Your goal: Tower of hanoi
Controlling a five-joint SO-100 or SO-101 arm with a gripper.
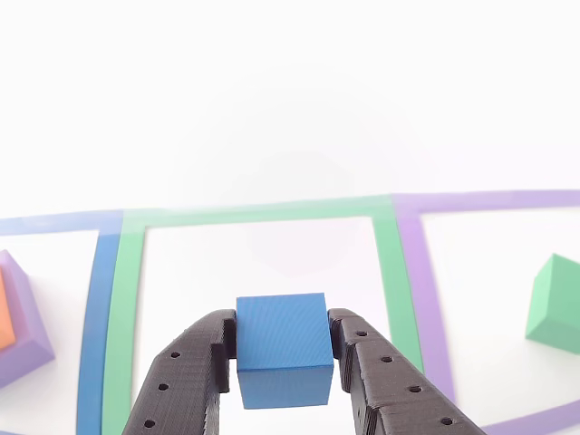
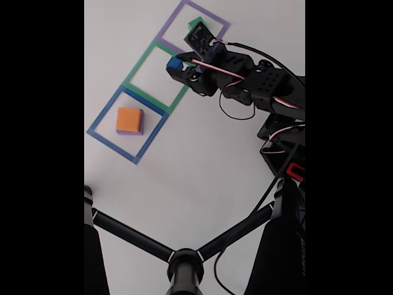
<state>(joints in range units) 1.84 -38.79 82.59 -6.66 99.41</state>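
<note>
Gripper (image 1: 283,349) fingers (image 1: 195,362) clamp the blue block (image 1: 282,343) on its two side faces; the block sits between the fingertips, over the green taped outline (image 1: 388,272). Block faces run square to the fingers, top face level; as a cube it shows no long axis. Left of the gripper in the other view, the orange block (image 1: 5,317) rests on the purple block (image 1: 25,322) inside the blue outline (image 1: 95,308). Right of it, the green block (image 1: 555,304) stands inside the purple outline (image 1: 426,290). Fixed view: gripper (image 2: 178,66) holds the blue block (image 2: 174,62) over the white table (image 2: 202,160); a black stand (image 2: 184,261) occupies the foreground.
</note>
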